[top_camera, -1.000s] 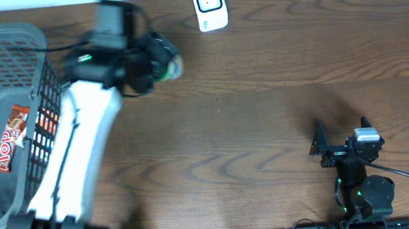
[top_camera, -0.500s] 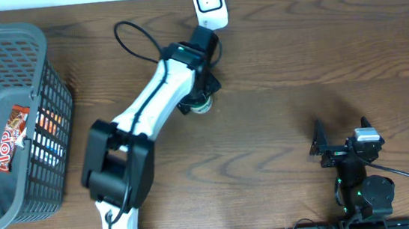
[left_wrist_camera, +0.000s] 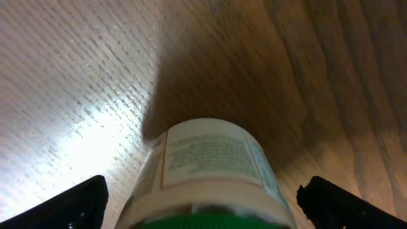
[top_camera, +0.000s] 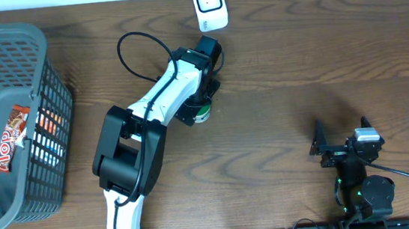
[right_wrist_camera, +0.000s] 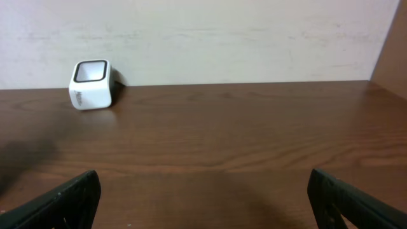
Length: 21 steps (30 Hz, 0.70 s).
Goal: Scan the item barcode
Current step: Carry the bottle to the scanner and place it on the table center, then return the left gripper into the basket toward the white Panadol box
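Bottle (left_wrist_camera: pixel 206 159), white-labelled with a green cap, sits between the fingers of the left gripper (left_wrist_camera: pixel 202 184). Its cap end is nearest the wrist and its base points away. It rests on the desk (top_camera: pixel 297 60). It is standing upright.

Left gripper: jaws spread wide and not clamped. Bare desk shows between the left finger (left_wrist_camera: pixel 82 202) and the bottle. The gap at the right finger (left_wrist_camera: pixel 337 205) is narrower. From overhead the arm covers most of the bottle, and only a green-and-white part shows at the gripper tip.

Scanner (top_camera: pixel 209 5): a white box at the far edge of the desk, a short way beyond the left gripper.

Right gripper (top_camera: pixel 340 128): jaws fully apart and holding nothing, well away from the bottle, raised over the near right of the desk. It faces the scanner across open desk.

Basket (top_camera: pixel 2 44): dark mesh, far to the left of the left gripper. It holds a red snack packet (top_camera: pixel 9 137).
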Each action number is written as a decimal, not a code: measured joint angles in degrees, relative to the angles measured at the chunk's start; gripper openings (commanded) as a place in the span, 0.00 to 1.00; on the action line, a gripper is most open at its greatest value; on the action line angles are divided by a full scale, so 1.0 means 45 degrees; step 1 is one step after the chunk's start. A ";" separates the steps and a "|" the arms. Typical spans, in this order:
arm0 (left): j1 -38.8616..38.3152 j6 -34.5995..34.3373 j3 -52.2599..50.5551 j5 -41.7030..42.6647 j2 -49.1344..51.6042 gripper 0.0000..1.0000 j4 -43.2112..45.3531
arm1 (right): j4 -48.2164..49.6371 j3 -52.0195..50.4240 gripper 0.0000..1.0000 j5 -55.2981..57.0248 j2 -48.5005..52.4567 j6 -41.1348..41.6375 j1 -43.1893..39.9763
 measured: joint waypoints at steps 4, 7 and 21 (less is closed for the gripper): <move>0.0019 0.0884 0.0000 -0.0019 -0.1107 1.00 -0.0034 | 0.0005 0.0000 0.99 0.0000 0.0000 0.0000 0.0000; 0.0175 0.2438 0.0141 -0.0321 -0.3007 0.99 0.0053 | 0.0005 0.0000 0.99 0.0005 0.0000 0.0000 0.0000; 0.9627 0.7951 0.3585 -0.2652 -1.0622 0.99 -0.1705 | 0.0000 0.0000 0.99 0.0005 0.0000 0.0000 0.0000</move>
